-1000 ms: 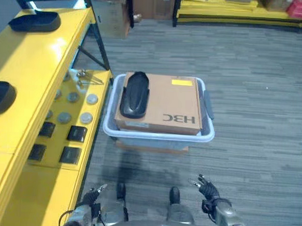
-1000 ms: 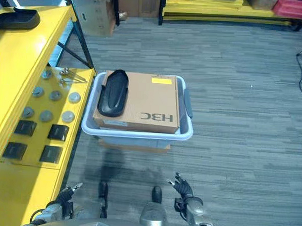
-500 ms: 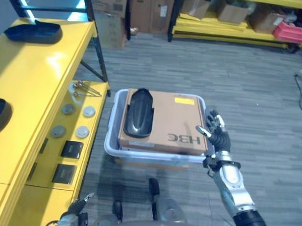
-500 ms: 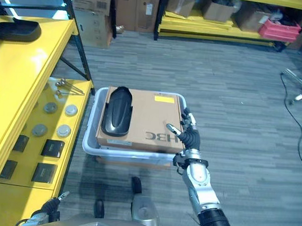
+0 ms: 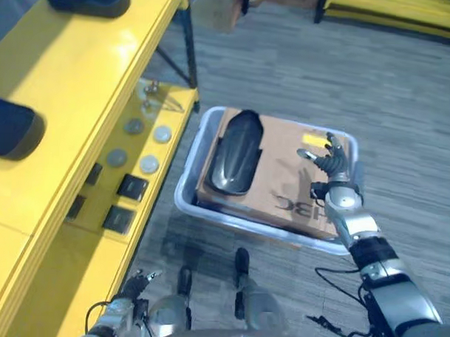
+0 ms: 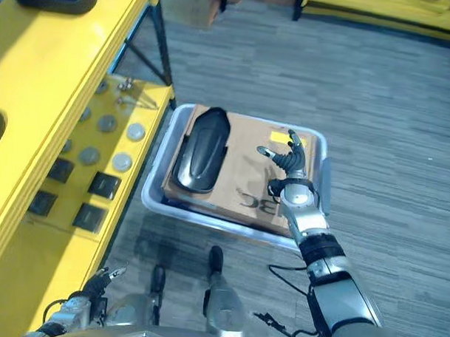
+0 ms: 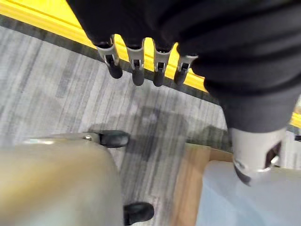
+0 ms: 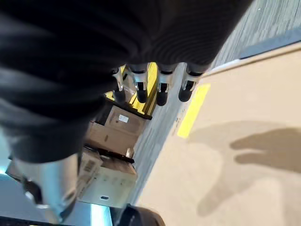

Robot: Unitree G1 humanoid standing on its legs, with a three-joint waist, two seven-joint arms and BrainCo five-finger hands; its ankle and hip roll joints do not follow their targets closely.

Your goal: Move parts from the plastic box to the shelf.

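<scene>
One black oval moulded part (image 5: 235,151) lies on the brown cardboard carton (image 5: 284,178) inside the pale blue plastic box (image 5: 191,189). My right hand (image 5: 331,161) hovers above the carton, fingers spread, holding nothing. My left hand (image 5: 129,287) hangs low, fingers relaxed. Two dark parts (image 5: 12,128) rest on the yellow shelf (image 5: 73,74).

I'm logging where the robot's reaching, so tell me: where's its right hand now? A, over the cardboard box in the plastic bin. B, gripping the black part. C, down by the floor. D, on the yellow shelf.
A: the right hand, fingers straight, hovers over the cardboard box in the plastic bin, apart from the black part.
</scene>
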